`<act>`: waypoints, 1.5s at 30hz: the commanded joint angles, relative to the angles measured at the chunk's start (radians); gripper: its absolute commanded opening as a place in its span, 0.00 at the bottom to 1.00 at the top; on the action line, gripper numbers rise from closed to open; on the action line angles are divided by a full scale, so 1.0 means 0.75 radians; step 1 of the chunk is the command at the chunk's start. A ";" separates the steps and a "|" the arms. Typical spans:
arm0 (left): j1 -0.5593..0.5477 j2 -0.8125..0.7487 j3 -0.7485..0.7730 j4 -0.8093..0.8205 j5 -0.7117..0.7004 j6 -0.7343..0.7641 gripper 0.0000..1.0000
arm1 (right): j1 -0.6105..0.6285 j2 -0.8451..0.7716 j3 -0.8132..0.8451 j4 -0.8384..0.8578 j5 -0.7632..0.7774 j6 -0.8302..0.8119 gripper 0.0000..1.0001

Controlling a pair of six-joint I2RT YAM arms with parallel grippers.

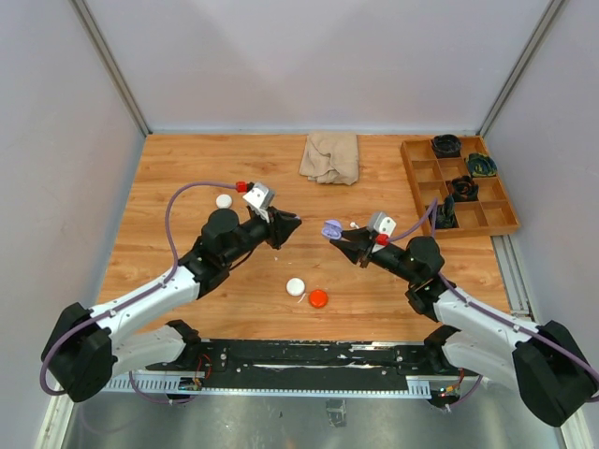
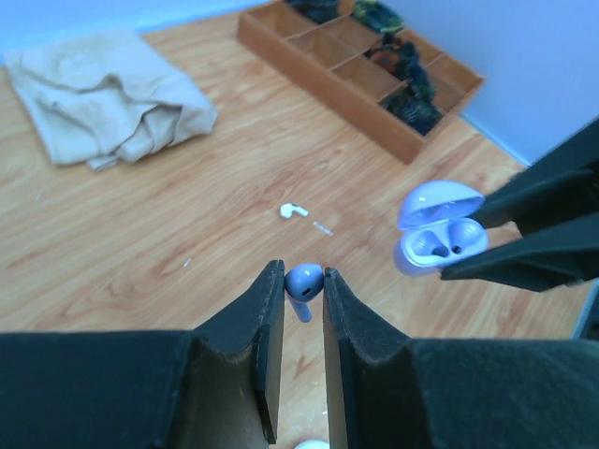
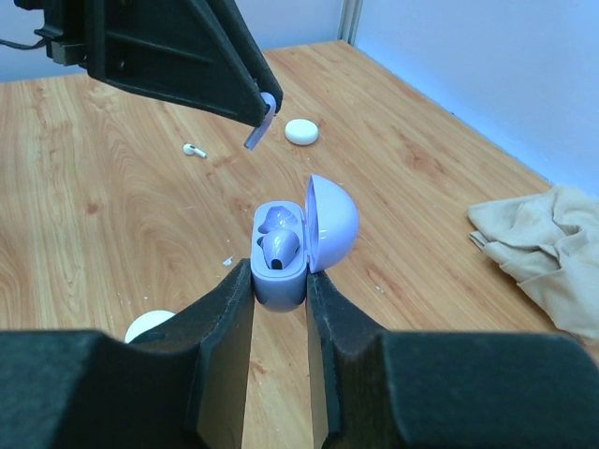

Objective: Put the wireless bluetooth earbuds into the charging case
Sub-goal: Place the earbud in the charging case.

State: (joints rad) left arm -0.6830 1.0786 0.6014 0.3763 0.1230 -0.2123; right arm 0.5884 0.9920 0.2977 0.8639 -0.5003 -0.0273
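Earbud check: the left gripper (image 2: 302, 273) is clamped on a purple earbud (image 2: 304, 284), pinched right at the fingertips with the rounded head poking out in front. In the right wrist view you can see its stem sticking out below the tip of that gripper.

The right gripper (image 3: 281, 281) is squeezed around the lower half of the purple charging case (image 3: 332, 224), with the lid flipped open and the two wells exposed. There's something purple-ish down in there, but I honestly can't tell if it's a bud or just the moulding.

Both arms are held up off the table (image 1: 187, 168), tips pointing at each other. The bud is near the case but apart from it — not in a well.

A white earbud (image 2: 294, 210) lies loose on the wood near the case.

Other stuff: one of the white pucks (image 1: 224, 200) sits beside the left arm, and another is just beside a red puck (image 1: 318, 298) near the middle front. A crumpled beige cloth (image 1: 330, 157) lies at the back, and a wooden tray (image 2: 323, 89) on the right has dark bits in some compartments.
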 commanded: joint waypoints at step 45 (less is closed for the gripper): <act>-0.167 0.206 -0.131 0.963 0.445 0.236 0.11 | -0.016 -0.171 0.005 0.107 -0.094 0.122 0.01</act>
State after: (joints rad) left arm -0.7959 1.2236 0.5117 1.0489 0.4465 -0.0467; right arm 0.5884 0.8806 0.2977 0.9035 -0.5568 0.0544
